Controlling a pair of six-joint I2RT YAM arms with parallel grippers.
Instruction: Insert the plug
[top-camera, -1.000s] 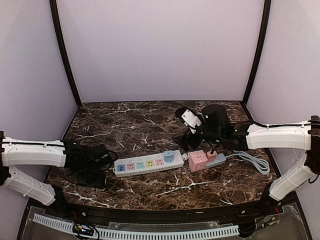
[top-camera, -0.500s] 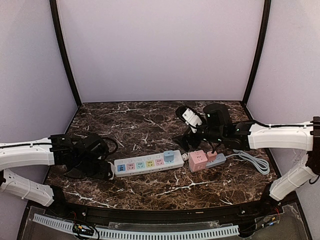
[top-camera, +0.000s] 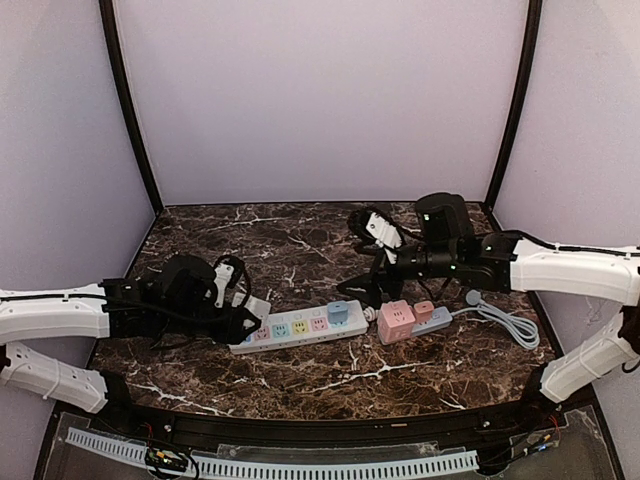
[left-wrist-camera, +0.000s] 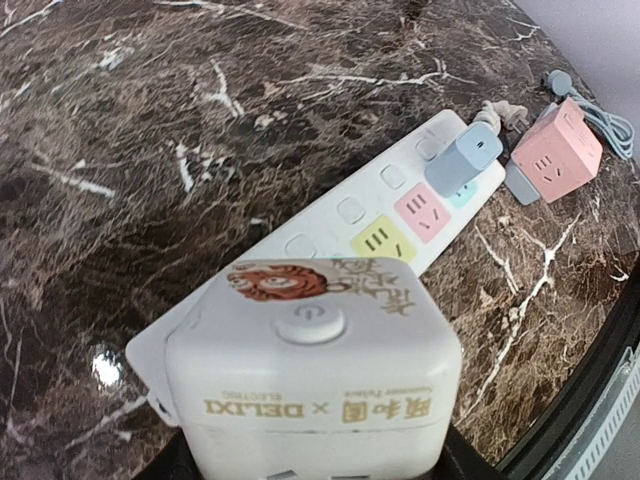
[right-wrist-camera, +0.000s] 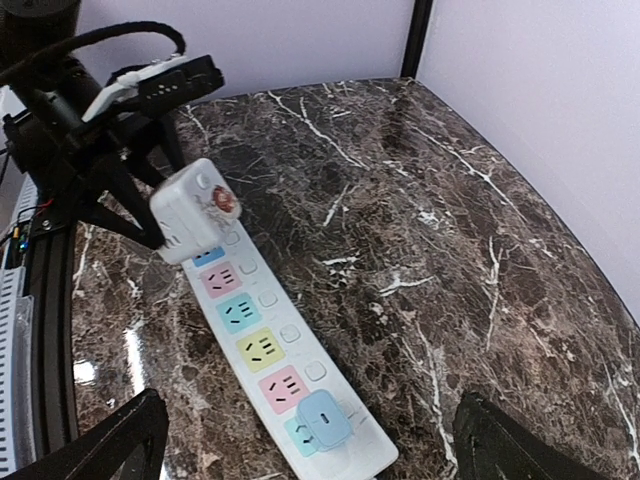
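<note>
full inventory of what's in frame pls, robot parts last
table: 1, dark brown marble, under everything
power strip: 1, white with coloured sockets, table centre
blue adapter: 1, light blue, seated on the strip's right end
pink cube socket: 1, pink, just right of the strip
grey block: 1, grey, against the pink cube's right side; type unclear
grey cable: 1, grey, looped at table right
white cube adapter: 1, white, held above the strip's left end
left tool: 1, black, shut on the white cube adapter
right tool: 1, black, open and empty, above the strip's right end
</note>
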